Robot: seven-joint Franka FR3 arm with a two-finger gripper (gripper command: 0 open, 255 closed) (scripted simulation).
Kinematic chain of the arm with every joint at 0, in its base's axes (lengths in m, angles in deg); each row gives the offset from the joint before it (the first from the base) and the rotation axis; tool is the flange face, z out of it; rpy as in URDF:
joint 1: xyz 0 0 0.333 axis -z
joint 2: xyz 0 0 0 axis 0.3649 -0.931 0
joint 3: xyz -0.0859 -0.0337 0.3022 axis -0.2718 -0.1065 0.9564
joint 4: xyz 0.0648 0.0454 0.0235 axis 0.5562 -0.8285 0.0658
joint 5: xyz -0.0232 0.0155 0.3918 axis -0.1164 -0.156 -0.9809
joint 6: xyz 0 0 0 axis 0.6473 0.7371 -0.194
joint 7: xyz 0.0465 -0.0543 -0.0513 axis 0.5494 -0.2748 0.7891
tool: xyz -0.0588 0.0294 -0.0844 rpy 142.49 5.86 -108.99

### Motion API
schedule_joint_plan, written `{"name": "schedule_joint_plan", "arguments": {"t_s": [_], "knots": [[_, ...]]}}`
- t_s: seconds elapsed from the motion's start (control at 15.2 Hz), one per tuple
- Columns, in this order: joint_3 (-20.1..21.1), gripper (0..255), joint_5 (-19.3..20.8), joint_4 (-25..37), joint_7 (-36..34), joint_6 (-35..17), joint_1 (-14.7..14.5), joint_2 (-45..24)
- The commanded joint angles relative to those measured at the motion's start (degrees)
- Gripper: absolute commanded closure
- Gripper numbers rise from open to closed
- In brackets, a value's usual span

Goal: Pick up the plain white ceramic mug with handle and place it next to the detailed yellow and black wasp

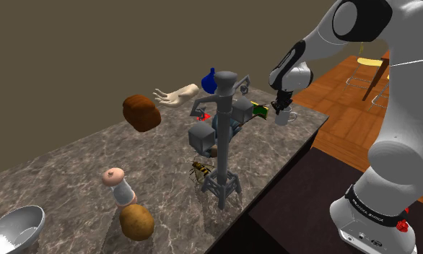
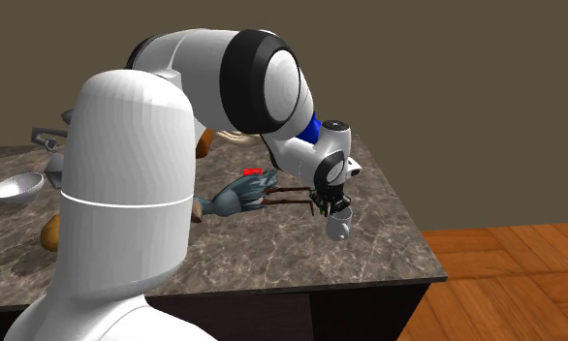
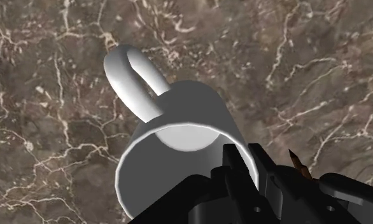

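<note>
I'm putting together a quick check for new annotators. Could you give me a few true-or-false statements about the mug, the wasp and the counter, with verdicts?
1. The gripper clasps the white mug at its rim. True.
2. The mug stands right beside the wasp. False: the wasp lies by the foot of the grey stand, well apart from the mug.
3. The mug's handle is on the far side of the rim from the fingers. True.
4. The counter is plain white. False: it is dark, veined marble.
5. A metal bowl sits at the shoulder view's lower left. True.
</note>
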State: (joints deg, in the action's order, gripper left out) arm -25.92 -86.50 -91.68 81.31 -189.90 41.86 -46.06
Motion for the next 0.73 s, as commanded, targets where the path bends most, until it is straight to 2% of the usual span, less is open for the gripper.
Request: {"name": "schedule_joint_plan", "arguments": {"t_s": [0.0, 0.33, 0.66], "knots": [[0.00, 255, 0.00, 0.00, 0.00, 0.00, 0.00, 0.00], [0.00, 255, 0.00, 0.01, 0.00, -0.01, 0.01, -0.01], [-1.08, 255, 1.26, -0.35, -0.87, 2.80, -0.82, 3.18]]}}
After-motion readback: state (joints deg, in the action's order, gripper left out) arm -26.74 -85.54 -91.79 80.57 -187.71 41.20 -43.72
